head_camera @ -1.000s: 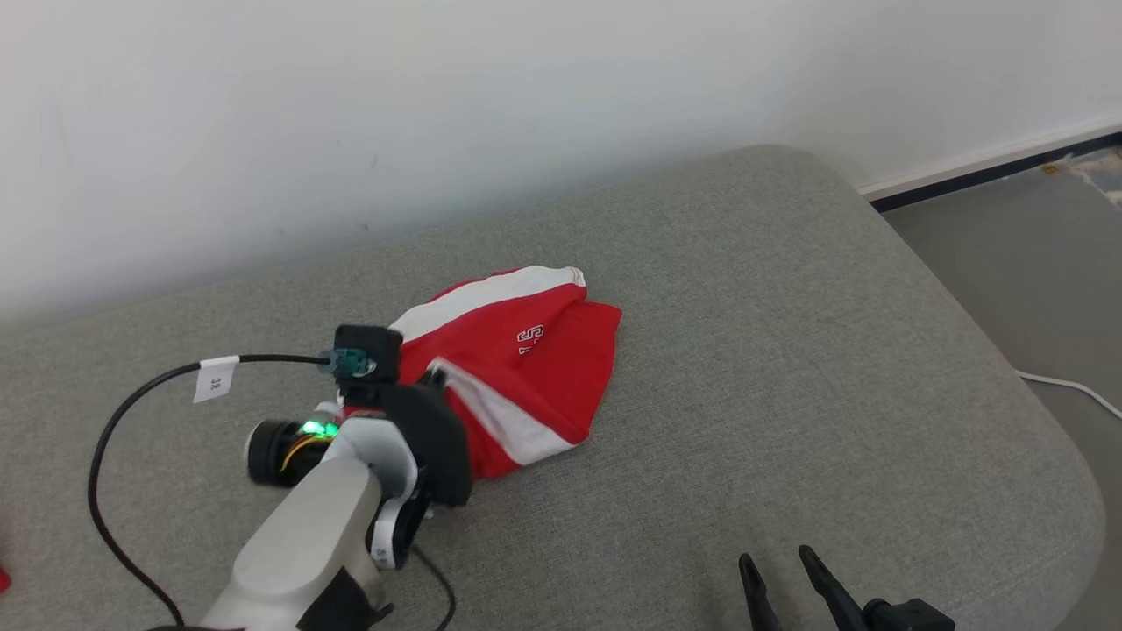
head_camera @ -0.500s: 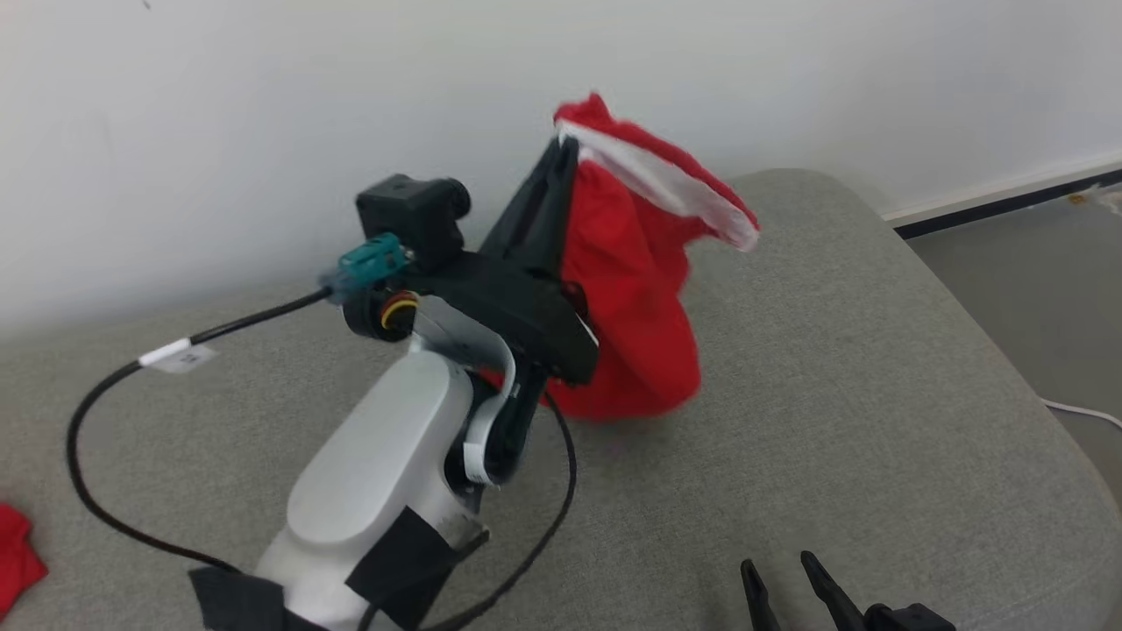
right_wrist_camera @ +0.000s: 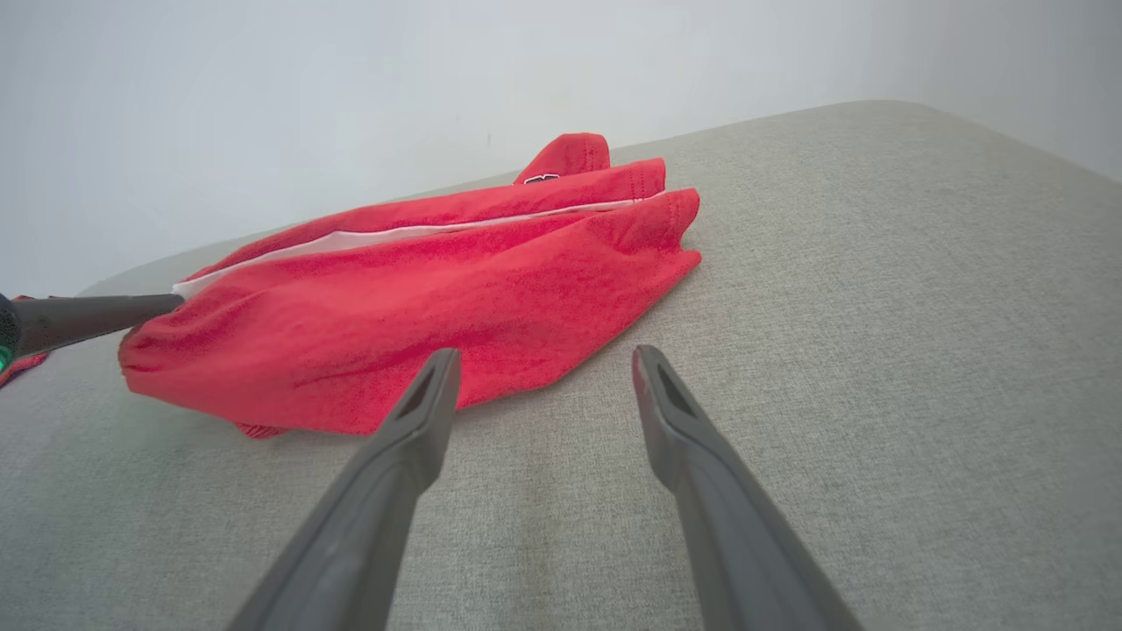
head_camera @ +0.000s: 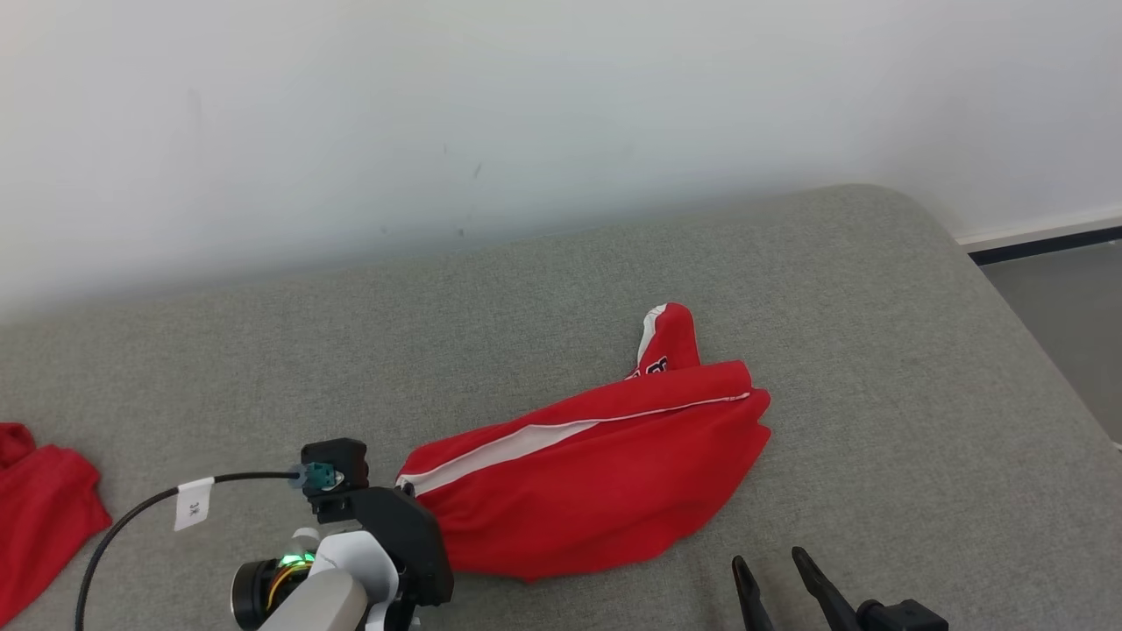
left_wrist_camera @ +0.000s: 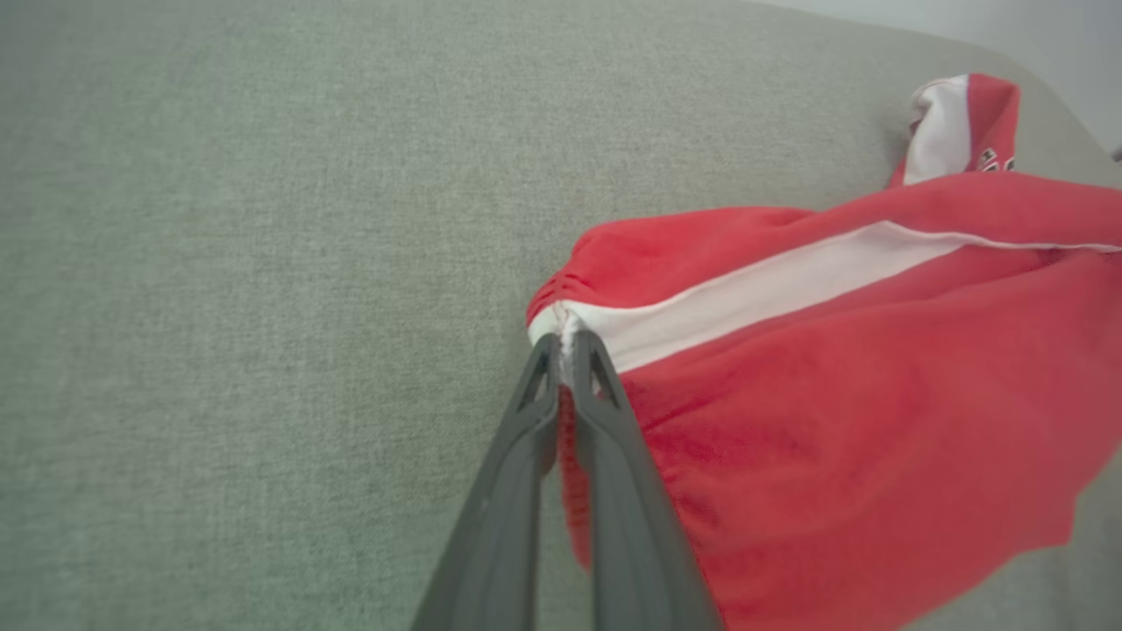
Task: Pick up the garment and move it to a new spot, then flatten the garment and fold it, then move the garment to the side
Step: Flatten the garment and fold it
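The garment [head_camera: 596, 491] lies on the grey cushion [head_camera: 877, 350], a little to the near side of its middle, and the wall is behind it. It is made of red cloth with one white stripe, and a small tip with white letters stands up at its far right end. It is not flat: the cloth is bunched in soft folds and looks doubled over itself. Its long axis goes from the near left to the far right. At the near left end, the left gripper [left_wrist_camera: 565, 350] has its fingers clenched on the gathered corner, just where the white stripe begins, so this end is held and the rest rests on the cushion. The right gripper [right_wrist_camera: 543, 355] is at the near right with its fingers spread wide, and it grasps nothing. It is apart from the cloth, which lies ahead of it and to its left. The free right end of the garment is nearer to this arm than to the left one, so I judge that the right arm should take that end to stretch the garment flat. Another red cloth [head_camera: 35, 499] lies at the left edge, well apart.
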You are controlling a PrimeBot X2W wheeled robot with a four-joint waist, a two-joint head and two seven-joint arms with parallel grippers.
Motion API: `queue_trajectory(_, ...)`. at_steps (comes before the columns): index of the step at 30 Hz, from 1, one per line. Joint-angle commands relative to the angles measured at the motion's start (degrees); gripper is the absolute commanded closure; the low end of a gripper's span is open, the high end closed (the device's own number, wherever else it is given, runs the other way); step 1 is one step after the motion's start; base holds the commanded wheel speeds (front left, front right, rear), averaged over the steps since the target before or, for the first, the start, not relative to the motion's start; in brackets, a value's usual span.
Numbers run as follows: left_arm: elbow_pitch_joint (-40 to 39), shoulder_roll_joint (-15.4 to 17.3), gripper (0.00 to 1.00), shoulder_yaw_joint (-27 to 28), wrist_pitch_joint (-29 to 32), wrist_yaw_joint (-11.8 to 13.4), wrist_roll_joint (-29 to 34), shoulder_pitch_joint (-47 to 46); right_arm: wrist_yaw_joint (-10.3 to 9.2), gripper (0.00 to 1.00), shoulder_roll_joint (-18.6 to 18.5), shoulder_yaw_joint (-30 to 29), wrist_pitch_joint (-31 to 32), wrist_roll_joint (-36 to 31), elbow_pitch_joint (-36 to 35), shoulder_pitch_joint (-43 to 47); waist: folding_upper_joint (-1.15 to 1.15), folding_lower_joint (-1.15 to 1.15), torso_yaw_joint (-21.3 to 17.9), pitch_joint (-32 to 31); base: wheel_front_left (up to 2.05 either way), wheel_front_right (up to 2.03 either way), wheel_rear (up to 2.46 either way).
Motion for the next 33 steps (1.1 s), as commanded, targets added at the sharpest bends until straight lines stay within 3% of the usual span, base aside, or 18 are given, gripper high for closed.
queue_trajectory(1, 1.01, -0.34, 1.00, 0.54, -0.71, 0.07, -0.72, 0.28, 0.20, 0.00, -0.03, 0.18, 0.10, -0.41, -0.05, -0.20, 0.00, 0.00, 0.23, -0.12, 0.00, 0.00, 0.00)
queue_trajectory(3, 2.06, -0.70, 0.99, 0.93, -1.61, -0.61, -1.19, 0.14, 0.20, 0.00, -0.04, 0.30, 0.22, -0.42, -0.10, -0.26, 0.00, 0.00, 0.25, -0.24, 0.00, 0.00, 0.00)
queue_trajectory(4, 2.34, -0.82, 0.93, 1.37, -2.19, -1.03, -1.57, 0.14, 0.20, 0.00, -0.03, 0.35, 0.26, -0.44, -0.12, -0.23, 0.00, 0.00, 0.25, -0.32, 0.00, 0.00, 0.00)
queue_trajectory(5, 2.36, -0.76, 0.77, 1.83, -3.23, -1.35, -1.79, 0.05, 0.20, 0.00, -0.02, 0.35, 0.30, -0.47, -0.11, -0.18, 0.00, 0.00, 0.23, -0.41, 0.00, 0.00, 0.00)
queue_trajectory(6, 2.37, -0.65, 0.00, 2.38, -4.48, -1.34, -1.97, 0.01, 0.20, 0.00, -0.02, 0.33, 0.25, -0.56, -0.12, -0.15, 0.00, 0.00, 0.21, -0.50, 0.00, 0.00, 0.00)
queue_trajectory(13, 1.95, 1.71, 0.00, 3.49, -7.38, -0.90, -1.90, 2.64, 0.20, 0.00, -0.02, -0.55, 0.46, -0.89, -0.63, 0.23, 0.00, 0.00, 0.31, -1.09, 0.00, 0.00, 0.00)
queue_trajectory(19, 2.24, 3.47, 0.00, 3.48, -5.56, -0.60, -2.24, 2.50, 0.20, 0.00, -0.02, -0.86, 0.75, -1.14, -1.22, 0.52, 0.00, 0.00, 0.55, -0.76, 0.00, 0.00, 0.00)
queue_trajectory(24, 3.75, 1.68, 0.00, 2.37, -2.95, -2.33, -2.93, 0.34, 0.20, 0.00, -0.03, 0.02, 0.84, -1.21, -1.40, -0.01, 0.00, 0.00, -0.15, -0.05, 0.00, 0.00, 0.00)
queue_trajectory(33, 9.49, 0.95, 0.00, 0.62, -1.03, -0.33, -1.11, -2.79, 0.20, 0.00, -0.02, 0.26, 1.14, -1.47, -1.30, -0.73, 0.00, 0.00, -2.15, 0.93, 0.00, 0.00, 0.00)
